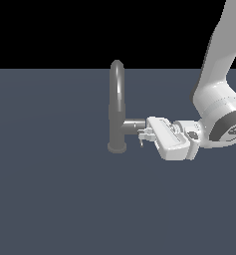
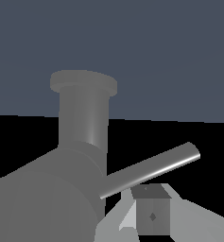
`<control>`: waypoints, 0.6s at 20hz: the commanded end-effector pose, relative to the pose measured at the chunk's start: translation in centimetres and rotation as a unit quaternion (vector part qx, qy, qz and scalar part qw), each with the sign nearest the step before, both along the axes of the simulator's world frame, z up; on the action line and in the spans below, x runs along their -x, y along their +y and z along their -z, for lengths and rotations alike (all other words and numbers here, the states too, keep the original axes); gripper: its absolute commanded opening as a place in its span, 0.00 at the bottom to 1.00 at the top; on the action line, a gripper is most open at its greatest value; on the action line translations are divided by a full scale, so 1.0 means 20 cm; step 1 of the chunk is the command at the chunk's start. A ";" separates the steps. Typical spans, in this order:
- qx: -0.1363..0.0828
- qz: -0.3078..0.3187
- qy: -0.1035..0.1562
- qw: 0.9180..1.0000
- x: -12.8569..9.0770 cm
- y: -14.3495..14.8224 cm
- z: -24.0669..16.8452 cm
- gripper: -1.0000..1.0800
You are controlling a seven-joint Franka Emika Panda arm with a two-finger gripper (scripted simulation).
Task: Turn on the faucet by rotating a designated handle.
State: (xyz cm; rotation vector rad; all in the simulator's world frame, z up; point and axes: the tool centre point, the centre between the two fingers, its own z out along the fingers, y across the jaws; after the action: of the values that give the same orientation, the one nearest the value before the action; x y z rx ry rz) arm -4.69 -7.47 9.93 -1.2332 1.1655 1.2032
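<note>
The faucet [image 1: 117, 107] is a tall slim grey tap with an arched spout, standing mid-scene on a round base, with a short side cylinder [image 1: 133, 123] pointing to the exterior view's right. The handle [image 1: 141, 141], a thin dark rod, hangs down from that cylinder's end. My gripper [image 1: 143, 134] reaches in level from the exterior view's right, fingertips at the cylinder's end right beside the handle. In the wrist view the handle [image 2: 151, 170] slants just past my gripper [image 2: 152, 212], whose fingers look closed together with nothing between them. The faucet base [image 2: 83, 85] and side cylinder [image 2: 38, 198] take up the left and lower left of that view.
The faucet stands on a flat dark blue-grey surface [image 1: 55, 199]. My white arm [image 1: 216, 94] comes down from the exterior view's upper right. Nothing else shows in either view.
</note>
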 end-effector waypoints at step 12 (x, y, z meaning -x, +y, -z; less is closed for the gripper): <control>0.005 0.007 0.016 1.000 -0.07 -0.01 0.28 0.00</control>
State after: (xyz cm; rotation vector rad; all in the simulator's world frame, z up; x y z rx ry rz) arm -2.97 -9.10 6.02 -1.2223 1.2007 1.1783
